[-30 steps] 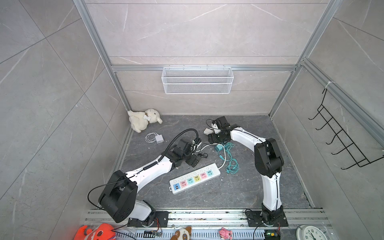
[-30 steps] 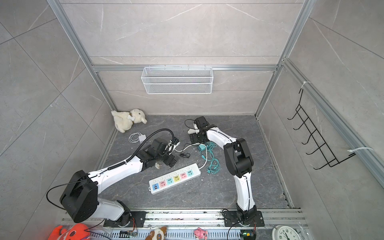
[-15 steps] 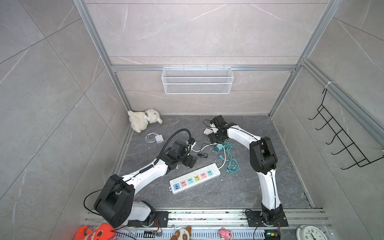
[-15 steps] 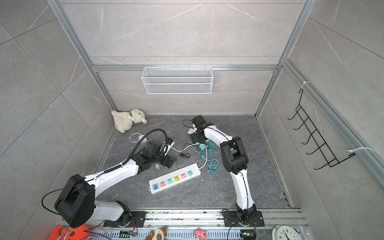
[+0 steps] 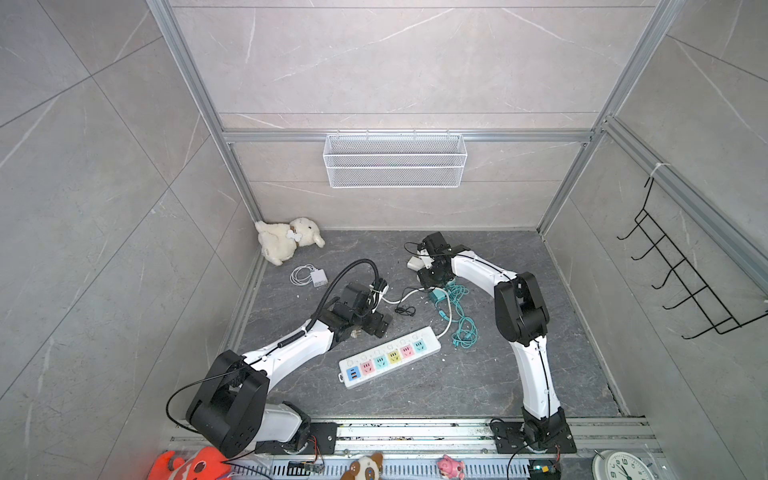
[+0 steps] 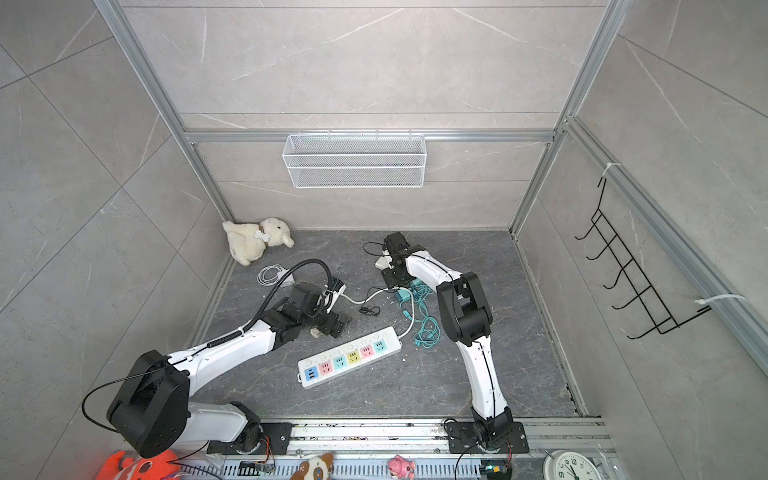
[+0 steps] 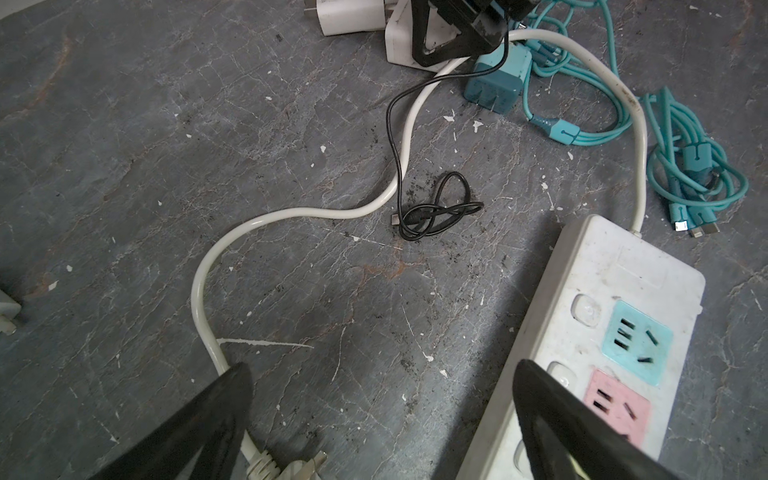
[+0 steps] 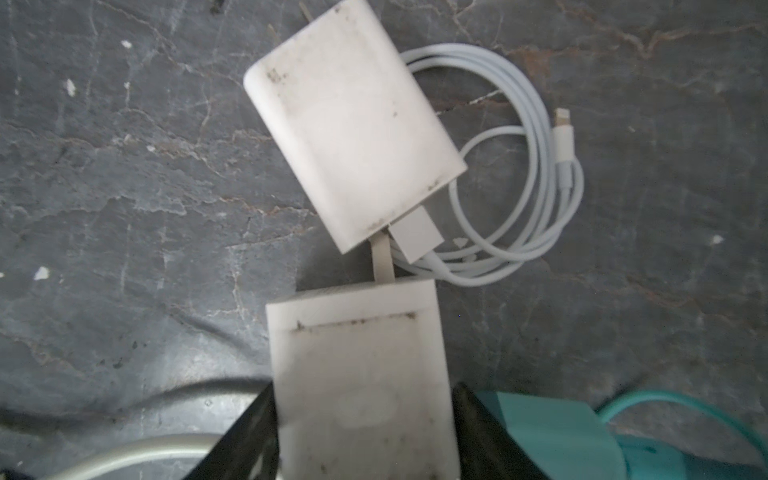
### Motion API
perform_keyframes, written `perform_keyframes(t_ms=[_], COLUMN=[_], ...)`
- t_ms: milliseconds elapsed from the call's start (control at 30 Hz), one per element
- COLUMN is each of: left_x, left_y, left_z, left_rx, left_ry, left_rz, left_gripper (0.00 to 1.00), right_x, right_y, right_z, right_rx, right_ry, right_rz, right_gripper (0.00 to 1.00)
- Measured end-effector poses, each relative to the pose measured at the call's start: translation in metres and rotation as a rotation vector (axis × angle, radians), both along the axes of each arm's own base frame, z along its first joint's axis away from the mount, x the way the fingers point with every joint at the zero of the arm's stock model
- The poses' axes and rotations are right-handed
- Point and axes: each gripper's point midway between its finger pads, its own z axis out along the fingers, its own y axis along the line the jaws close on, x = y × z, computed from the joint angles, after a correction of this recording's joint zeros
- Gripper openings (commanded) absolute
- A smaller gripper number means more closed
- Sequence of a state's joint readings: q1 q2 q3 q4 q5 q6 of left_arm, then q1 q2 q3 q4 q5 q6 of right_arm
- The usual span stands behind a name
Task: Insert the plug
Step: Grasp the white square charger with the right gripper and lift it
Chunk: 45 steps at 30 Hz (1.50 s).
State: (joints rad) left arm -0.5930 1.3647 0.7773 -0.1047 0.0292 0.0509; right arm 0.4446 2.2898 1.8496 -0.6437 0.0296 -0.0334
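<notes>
Grey marbled tile walls (image 5: pixel 395 62) enclose three sides, framed by aluminium posts (image 5: pixel 201 104); a white wire basket (image 5: pixel 395 162) hangs on the back wall; a black hook rack (image 5: pixel 685 286) on the right-hand wall; dark veined stone floor (image 5: pixel 457 386); soft, even light.

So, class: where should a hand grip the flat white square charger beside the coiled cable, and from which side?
Probably from above, pinching the flat white square charger across its two plain edges: prongs take one end, the cable connector the other. Its coiled white cable crowds one edge.
</notes>
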Motion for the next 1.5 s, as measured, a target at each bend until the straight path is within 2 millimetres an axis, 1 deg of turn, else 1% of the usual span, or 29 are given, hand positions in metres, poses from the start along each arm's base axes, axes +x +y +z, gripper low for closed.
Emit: perform_keyframes(t_ms=[33, 200, 367, 500, 567, 600, 800, 867, 967, 1100, 1167, 1233, 1300, 1400, 1467, 1500], left_x=[0.0, 0.0, 0.0, -0.002, -0.004, -0.004, -0.006, -0.007, -0.008, -0.009, -0.008, -0.007, -0.007, -0.004, -0.003, -0.002], left_y=[0.0, 0.0, 0.001, 0.004, 0.005, 0.006, 0.007, 0.008, 0.011, 0.019, 0.024, 0.029, 0.036, 0.047, 0.053, 0.058], left_z=[0.0, 0.0, -0.001, -0.001, 0.002, 0.004, 0.018, 0.022, 0.026, 0.032, 0.037, 0.043, 0.05, 0.062, 0.068, 0.071], left_rx=[0.0, -0.001, 0.001, 0.005, 0.0, -0.004, -0.026, -0.029, -0.03, -0.017, -0.012, -0.013, -0.013, -0.019, -0.022, -0.021], left_ry=[0.0, 0.0, 0.005, 0.017, 0.017, 0.017, 0.013, 0.01, 0.002, -0.004, -0.01, -0.021, -0.022, -0.023, -0.029, -0.034], left_rz=[0.0, 0.001, 0.005, 0.014, 0.02, 0.024, 0.037, 0.041, 0.053, 0.094, 0.122, 0.155, 0.197, 0.274, 0.317, 0.343], left_gripper=[1.0, 1.0, 1.0, 1.0, 1.0, 1.0, 1.0, 1.0, 1.0, 1.0, 1.0, 1.0, 1.0, 1.0, 1.0, 1.0], right_x=[0.001, 0.001, 0.001, -0.01, -0.015, -0.016, -0.011, -0.009, -0.008, -0.011, -0.017, -0.028, -0.047, -0.087, -0.111, -0.123], right_y=[0.001, 0.002, 0.002, -0.004, -0.008, -0.009, -0.011, -0.011, -0.011, -0.008, -0.004, 0.003, 0.011, 0.031, 0.045, 0.052], right_z=[0.0, 0.001, 0.001, 0.008, 0.019, 0.028, 0.094, 0.108, 0.12, 0.126, 0.132, 0.144, 0.159, 0.181, 0.189, 0.188], right_rx=[0.002, 0.002, 0.002, -0.004, -0.005, -0.004, 0.037, 0.048, 0.059, 0.079, 0.099, 0.119, 0.13, 0.143, 0.153, 0.155], right_ry=[0.0, 0.003, 0.002, 0.006, -0.006, -0.019, -0.153, -0.188, -0.219, -0.217, -0.209, -0.217, -0.232, -0.256, -0.265, -0.26], right_rz=[0.003, 0.011, 0.011, 0.01, 0.007, 0.005, -0.006, -0.01, -0.013, -0.002, 0.016, 0.052, 0.107, 0.213, 0.281, 0.314], right_gripper=[0.48, 0.35, 0.31, 0.32, 0.32, 0.32, 0.32, 0.33, 0.32, 0.33, 0.34, 0.35, 0.36, 0.35, 0.35, 0.35])
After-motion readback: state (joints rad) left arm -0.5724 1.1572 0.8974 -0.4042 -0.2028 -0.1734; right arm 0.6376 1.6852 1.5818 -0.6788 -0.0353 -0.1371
